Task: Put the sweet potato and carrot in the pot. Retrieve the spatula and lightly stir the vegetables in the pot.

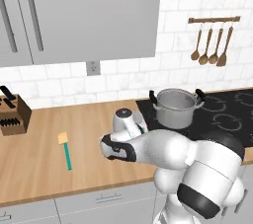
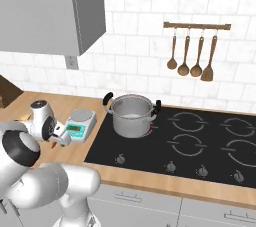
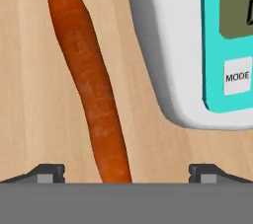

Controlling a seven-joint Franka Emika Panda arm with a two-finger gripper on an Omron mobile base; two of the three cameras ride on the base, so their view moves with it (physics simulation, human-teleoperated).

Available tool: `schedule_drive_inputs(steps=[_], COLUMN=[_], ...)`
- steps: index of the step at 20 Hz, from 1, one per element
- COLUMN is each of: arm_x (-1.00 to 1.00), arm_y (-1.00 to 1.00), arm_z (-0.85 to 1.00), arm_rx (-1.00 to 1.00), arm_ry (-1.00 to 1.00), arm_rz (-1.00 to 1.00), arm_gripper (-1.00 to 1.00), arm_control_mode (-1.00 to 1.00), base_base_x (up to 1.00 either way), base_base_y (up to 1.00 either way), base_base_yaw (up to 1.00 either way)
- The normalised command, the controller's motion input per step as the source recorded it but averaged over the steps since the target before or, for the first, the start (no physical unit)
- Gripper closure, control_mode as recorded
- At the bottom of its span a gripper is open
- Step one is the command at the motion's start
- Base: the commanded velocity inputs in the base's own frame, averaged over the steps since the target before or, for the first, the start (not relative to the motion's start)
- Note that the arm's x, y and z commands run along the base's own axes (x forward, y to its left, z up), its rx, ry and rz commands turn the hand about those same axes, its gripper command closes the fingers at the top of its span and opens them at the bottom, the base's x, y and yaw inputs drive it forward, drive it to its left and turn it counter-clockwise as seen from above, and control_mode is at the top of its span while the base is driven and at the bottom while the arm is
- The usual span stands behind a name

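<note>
The end effector [image 3: 126, 171], fingers spread wide and grasping nothing, hovers low over the slim orange-red carrot [image 3: 91, 90] lying on the wooden surface [image 3: 29, 94], just beside a white-and-teal kitchen scale [image 3: 197, 45] cut off by the frame. The carrot's lower end is hidden. The shiny steel pot [image 2: 131, 115] stands on the black cooktop [image 2: 200, 141]; the teal-handled spatula [image 1: 65, 150] lies far left.

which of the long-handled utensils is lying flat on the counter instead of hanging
The teal-handled spatula, lying on the wooden counter left of the arm. The four brown wooden utensils hang from the wall rail above the stove.
</note>
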Motion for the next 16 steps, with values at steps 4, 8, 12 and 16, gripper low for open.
schedule_drive_inputs(steps=[4, 8, 12, 16], arm_x=[0.36, 0.02, -0.23, -0.64], arm_y=[0.15, 0.27, 0.03, -0.08], arm_z=[-0.36, -0.39, -0.12, 0.18], arm_rx=[0.0, 0.0, 0.0, 0.0], arm_ry=[0.13, 0.08, 0.0, -0.11], arm_rz=[0.0, 0.0, 0.0, 0.0], arm_gripper=[-1.0, 1.0, 1.0, 1.0], arm_control_mode=[-1.0, -1.0, -1.0, -1.0], base_base_x=[0.0, 0.0, 0.0, 0.0], base_base_y=[0.0, 0.0, 0.0, 0.0], base_base_yaw=[0.0, 0.0, 0.0, 0.0])
